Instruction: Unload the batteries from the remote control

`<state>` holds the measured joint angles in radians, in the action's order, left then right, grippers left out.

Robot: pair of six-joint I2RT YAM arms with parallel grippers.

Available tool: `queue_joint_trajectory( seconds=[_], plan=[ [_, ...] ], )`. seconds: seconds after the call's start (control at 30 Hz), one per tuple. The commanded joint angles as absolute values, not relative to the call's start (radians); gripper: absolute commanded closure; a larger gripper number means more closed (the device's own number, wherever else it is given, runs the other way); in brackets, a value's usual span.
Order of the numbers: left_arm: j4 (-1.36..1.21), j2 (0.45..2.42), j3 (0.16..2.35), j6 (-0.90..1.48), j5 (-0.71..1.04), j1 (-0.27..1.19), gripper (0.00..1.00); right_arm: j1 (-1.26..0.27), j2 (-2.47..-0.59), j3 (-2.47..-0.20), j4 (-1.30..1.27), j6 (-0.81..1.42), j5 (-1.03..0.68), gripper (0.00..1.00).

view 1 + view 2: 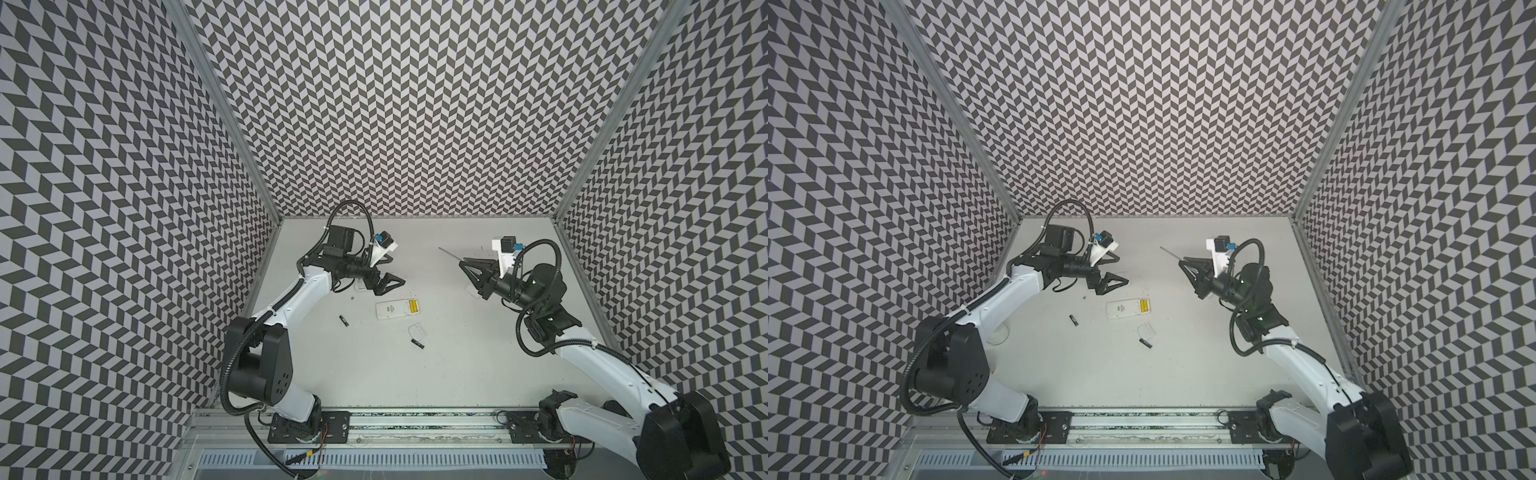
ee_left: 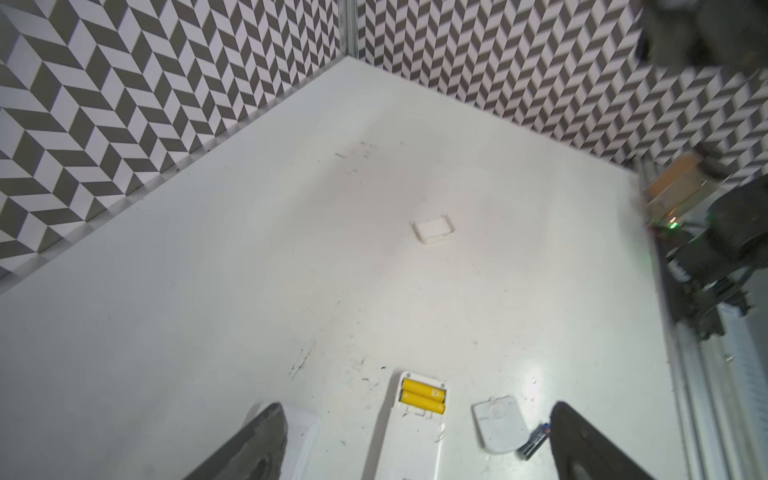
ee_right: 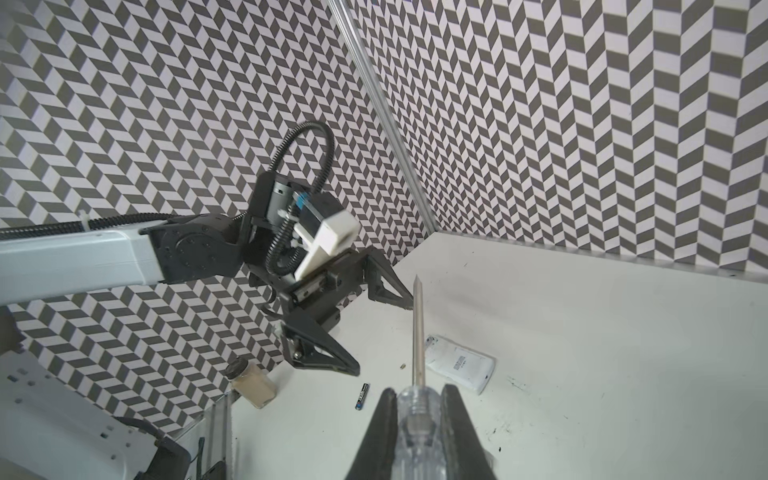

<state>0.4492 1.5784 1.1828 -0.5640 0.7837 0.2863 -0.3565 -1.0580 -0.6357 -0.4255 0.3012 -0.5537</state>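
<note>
The white remote control [image 1: 390, 311] lies face down mid-table, its compartment uncovered with two yellow batteries [image 1: 412, 306] [image 2: 422, 397] inside. Two black batteries lie loose on the table, one left of the remote [image 1: 344, 320] [image 3: 362, 395] and one in front of it [image 1: 417, 343] [image 2: 534, 440]. My left gripper [image 1: 395, 272] [image 2: 415, 407] hangs open just behind the remote, holding nothing. My right gripper [image 1: 465, 266] [image 3: 417, 409] is shut on the clear handle of a screwdriver [image 3: 417, 332], whose shaft points toward the back left.
The remote's loose white cover [image 1: 417, 331] [image 2: 496, 424] lies by the near black battery. A second white remote [image 3: 459, 368] [image 2: 305, 430] lies under my left gripper. A small white cover [image 2: 433, 230] rests near my right gripper. A small bottle [image 3: 251, 382] stands at the left table edge.
</note>
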Motion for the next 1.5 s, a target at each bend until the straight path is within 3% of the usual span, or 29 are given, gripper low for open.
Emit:
queue_joint_trajectory(
  seconds=[0.0, 0.23, 0.93, 1.03, 1.37, 1.47],
  plan=[
    [0.531, 1.614, 1.189, -0.743, 0.602, 0.345, 0.00, -0.354, -0.990, -0.619, -0.321, 0.190, -0.499, 1.00],
    [0.501, 1.695, 1.152, -0.830, 0.436, 0.448, 0.00, -0.354, -0.903, -0.587, -0.275, 0.195, -0.486, 1.00],
    [0.497, 1.885, 1.113, -0.855, 0.341, 0.476, 0.06, -0.354, -0.850, -0.543, -0.239, 0.155, -0.471, 1.00],
    [0.500, 1.886, 1.103, -0.858, 0.355, 0.477, 0.13, -0.354, -0.849, -0.527, -0.257, 0.152, -0.462, 1.00],
    [0.533, 1.836, 1.063, -0.873, 0.337, 0.480, 0.54, -0.359, -0.854, -0.525, -0.249, 0.128, -0.478, 1.00],
    [0.530, 1.788, 1.016, -0.893, 0.363, 0.475, 0.54, -0.368, -0.874, -0.532, -0.236, 0.085, -0.465, 1.00]
  ],
)
